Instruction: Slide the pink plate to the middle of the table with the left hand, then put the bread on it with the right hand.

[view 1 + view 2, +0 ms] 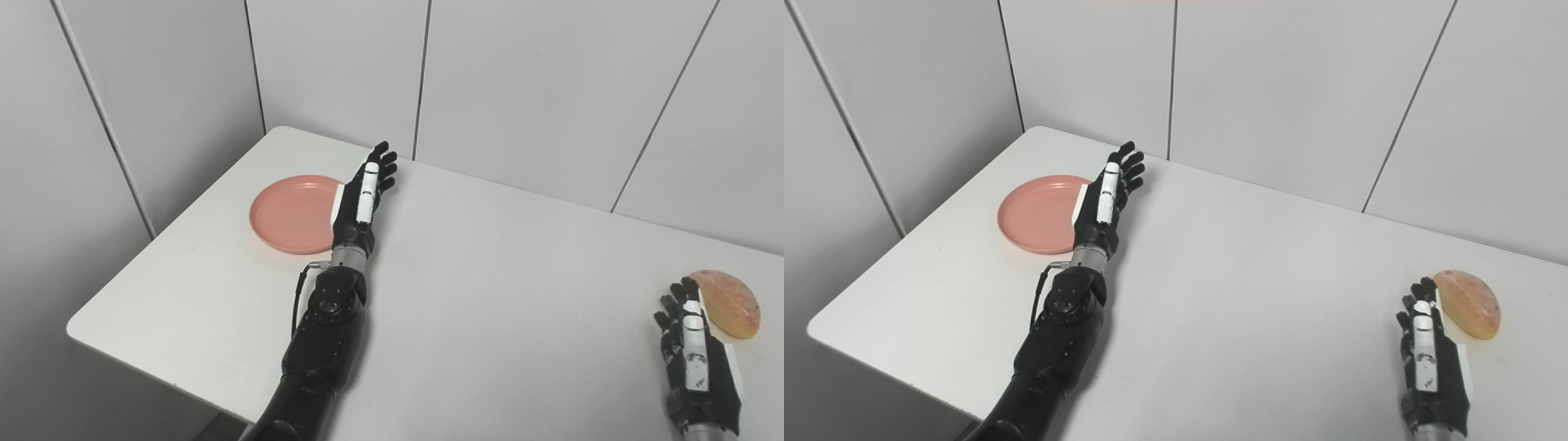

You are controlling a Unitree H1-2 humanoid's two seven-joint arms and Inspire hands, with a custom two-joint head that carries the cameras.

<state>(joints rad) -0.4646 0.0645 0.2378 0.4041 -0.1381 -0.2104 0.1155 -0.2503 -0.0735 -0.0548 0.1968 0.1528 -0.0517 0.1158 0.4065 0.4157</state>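
A round pink plate (293, 214) lies on the white table (490, 275) at the far left. My left hand (364, 196) is open with fingers stretched out, edge-on, right beside the plate's right rim. Whether it touches the rim I cannot tell. A half-round piece of bread (730, 302) lies at the table's right side. My right hand (695, 355) is open and empty, just left of the bread and nearer to me, fingers pointing away.
Grey panelled walls (520, 73) stand close behind the table and along its left side. The table's near-left corner (76, 327) and front edge drop off to the floor.
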